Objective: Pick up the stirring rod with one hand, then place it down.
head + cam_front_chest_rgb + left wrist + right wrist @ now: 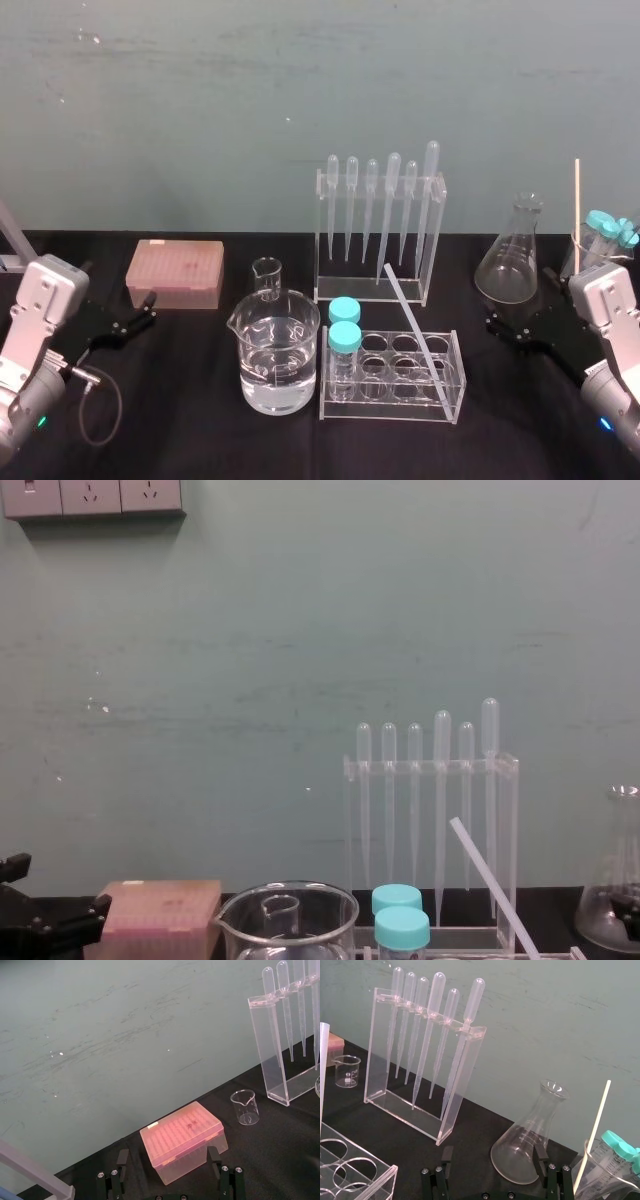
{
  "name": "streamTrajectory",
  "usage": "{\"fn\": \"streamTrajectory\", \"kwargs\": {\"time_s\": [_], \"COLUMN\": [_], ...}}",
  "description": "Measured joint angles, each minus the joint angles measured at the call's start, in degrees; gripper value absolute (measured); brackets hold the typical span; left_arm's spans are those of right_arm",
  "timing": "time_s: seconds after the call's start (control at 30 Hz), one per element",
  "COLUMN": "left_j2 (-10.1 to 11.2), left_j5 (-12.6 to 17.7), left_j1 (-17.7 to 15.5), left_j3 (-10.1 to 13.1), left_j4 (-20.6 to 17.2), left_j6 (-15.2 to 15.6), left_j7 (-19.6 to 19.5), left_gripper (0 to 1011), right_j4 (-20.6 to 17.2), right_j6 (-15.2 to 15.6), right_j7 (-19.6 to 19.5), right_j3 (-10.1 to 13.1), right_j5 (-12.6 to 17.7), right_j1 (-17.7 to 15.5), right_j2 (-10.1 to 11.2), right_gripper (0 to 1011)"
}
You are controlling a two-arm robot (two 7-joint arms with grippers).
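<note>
Head view has the stirring rod point(410, 322) propped at a slant in the clear test tube rack point(390, 410) mid-bench. Its lower end is down in the rack's right side and its upper end tips back toward the pipette rack point(432, 240) behind it; can't tell if it touches that. Two teal-capped tubes point(344, 325) stand in the rack's left end, just beside a beaker of water point(275, 370). The left pincer point(167, 1157) sits low on the left side of the bench point(200, 430), fingers spread wide and facing a pink tip box point(182, 1140). The right pincer point(493, 1152) is over on the right, also spread, with the conical flask point(530, 1145) right in front of it. Both are well apart from the rod.
</note>
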Motion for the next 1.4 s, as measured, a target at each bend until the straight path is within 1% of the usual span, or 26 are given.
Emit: {"fn": "streamTrajectory", "kwargs": {"time_s": [0.67, 0.7, 0.77, 0.8, 0.83, 0.87, 0.97, 1.0, 1.03, 1.07, 1.17, 1.2, 1.23, 1.27, 1.3, 1.33, 1.4], "left_j2": [0.0, 0.0, 0.0, 0.0, 0.0, 0.0, 0.0, 0.0, 0.0, 0.0, 0.0, 0.0, 0.0, 0.0, 0.0, 0.0, 0.0], "left_j5": [0.0, 0.0, 0.0, 0.0, 0.0, 0.0, 0.0, 0.0, 0.0, 0.0, 0.0, 0.0, 0.0, 0.0, 0.0, 0.0, 0.0], "left_j1": [0.0, 0.0, 0.0, 0.0, 0.0, 0.0, 0.0, 0.0, 0.0, 0.0, 0.0, 0.0, 0.0, 0.0, 0.0, 0.0, 0.0], "left_j3": [0.0, 0.0, 0.0, 0.0, 0.0, 0.0, 0.0, 0.0, 0.0, 0.0, 0.0, 0.0, 0.0, 0.0, 0.0, 0.0, 0.0], "left_j4": [0.0, 0.0, 0.0, 0.0, 0.0, 0.0, 0.0, 0.0, 0.0, 0.0, 0.0, 0.0, 0.0, 0.0, 0.0, 0.0, 0.0], "left_j6": [0.0, 0.0, 0.0, 0.0, 0.0, 0.0, 0.0, 0.0, 0.0, 0.0, 0.0, 0.0, 0.0, 0.0, 0.0, 0.0, 0.0], "left_j7": [0.0, 0.0, 0.0, 0.0, 0.0, 0.0, 0.0, 0.0, 0.0, 0.0, 0.0, 0.0, 0.0, 0.0, 0.0, 0.0, 0.0], "left_gripper": [1000, 1000, 1000, 1000, 1000, 1000, 1000, 1000, 1000, 1000, 1000, 1000, 1000, 1000, 1000, 1000, 1000], "right_j4": [0.0, 0.0, -0.3, -0.6, -0.9, -1.2, -1.7, -1.9, -1.9, -2.0, -1.9, -1.7, -1.5, -1.1, -1.1, -0.7, -0.2], "right_j6": [0.0, -0.4, -2.0, -4.4, -5.7, -8.0, -11.6, -13.9, -14.9, -16.9, -19.8, -21.3, -21.9, -23.0, -23.0, -24.0, -24.6], "right_j7": [0.0, -0.1, -0.7, -1.6, -2.1, -3.0, -3.9, -4.0, -3.9, -3.2, -0.3, 2.2, 3.4, 6.3, 6.3, 9.1, 11.8], "right_j3": [0.0, 0.2, 0.7, 1.3, 1.7, 2.3, 3.0, 3.2, 3.3, 3.3, 2.8, 2.2, 1.9, 1.3, 1.3, 0.7, 0.0], "right_j5": [0.0, -0.2, -0.9, -1.9, -2.3, -3.0, -4.3, -5.3, -5.6, -5.8, -5.2, -4.2, -3.6, -1.9, -1.9, -0.2, 1.5], "right_j1": [0.0, -0.1, -0.5, -1.1, -1.4, -1.8, -2.3, -2.4, -2.4, -2.2, -1.4, -0.7, -0.5, 0.3, 0.3, 1.0, 1.7], "right_j2": [0.0, -0.1, -0.2, -0.3, -0.4, -0.6, -0.9, -0.9, -1.0, -1.0, -1.0, -1.0, -1.0, -1.0, -1.0, -1.1, -1.3], "right_gripper": [1003, 1003, 1003, 1003, 1003, 1003, 1003, 1003, 1003, 1003, 1003, 1003, 1003, 1003, 1003, 1003, 1003]}}
